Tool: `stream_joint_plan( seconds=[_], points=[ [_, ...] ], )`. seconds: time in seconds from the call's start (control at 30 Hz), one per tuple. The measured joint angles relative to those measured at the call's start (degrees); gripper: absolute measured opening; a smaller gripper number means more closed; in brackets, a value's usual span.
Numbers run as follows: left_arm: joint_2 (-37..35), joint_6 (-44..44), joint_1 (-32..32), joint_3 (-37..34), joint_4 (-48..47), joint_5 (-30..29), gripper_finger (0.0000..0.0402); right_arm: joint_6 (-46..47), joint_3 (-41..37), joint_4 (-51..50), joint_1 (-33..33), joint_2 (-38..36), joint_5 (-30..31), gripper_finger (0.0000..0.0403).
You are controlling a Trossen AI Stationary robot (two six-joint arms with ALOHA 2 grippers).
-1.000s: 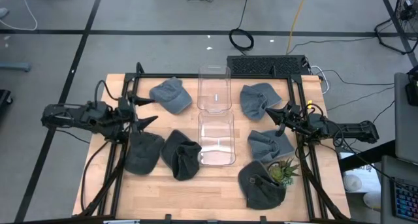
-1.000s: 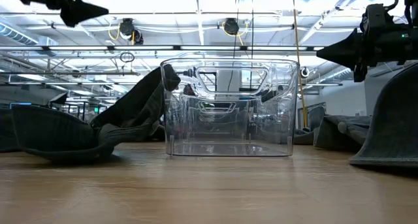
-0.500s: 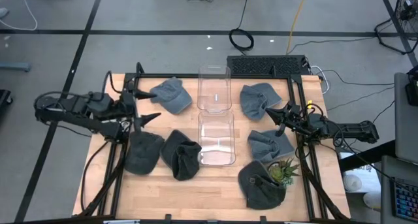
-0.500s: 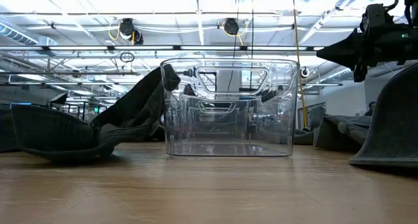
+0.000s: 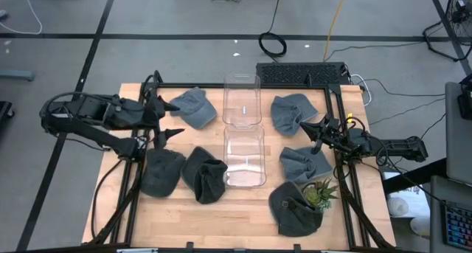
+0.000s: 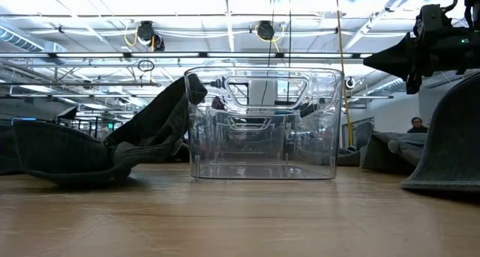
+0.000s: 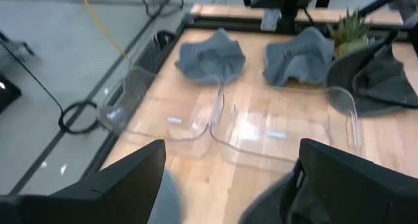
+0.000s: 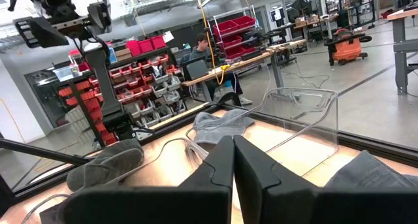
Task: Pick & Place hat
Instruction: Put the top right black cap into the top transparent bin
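Several grey hats lie flat on the table around two clear bins. A blue-grey cap sits at the far left, with two dark hats nearer. Two grey hats and a dark hat lie on the right. My left gripper hovers open just left of the blue-grey cap and touches nothing; its fingers spread wide in the left wrist view. My right gripper waits shut in the air between the two grey hats on the right, and it also shows in the low view.
The clear bins stand end to end down the table's middle, one far and one near. A small potted plant stands on the near right beside the dark hat. A black frame borders the table. A person shows far behind.
My left arm has risen out of the low view. It has turned, keeping its open gripper beside the blue-grey cap. The hats and bins have not moved.
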Motion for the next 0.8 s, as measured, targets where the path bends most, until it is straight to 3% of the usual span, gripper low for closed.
stream_joint_plan(
  seconds=[0.4, 0.8],
  points=[
    [11.7, -1.3, 0.0, 15.9, -21.7, 3.6, 0.0363, 0.0, 0.0, 0.0, 0.0, 0.0, 0.0, 0.0000],
    [20.8, 9.5, 0.1, 22.6, -27.4, 9.1, 0.0363, 0.0, 0.0, 0.0, 0.0, 0.0, 0.0, 0.0000]
  ],
)
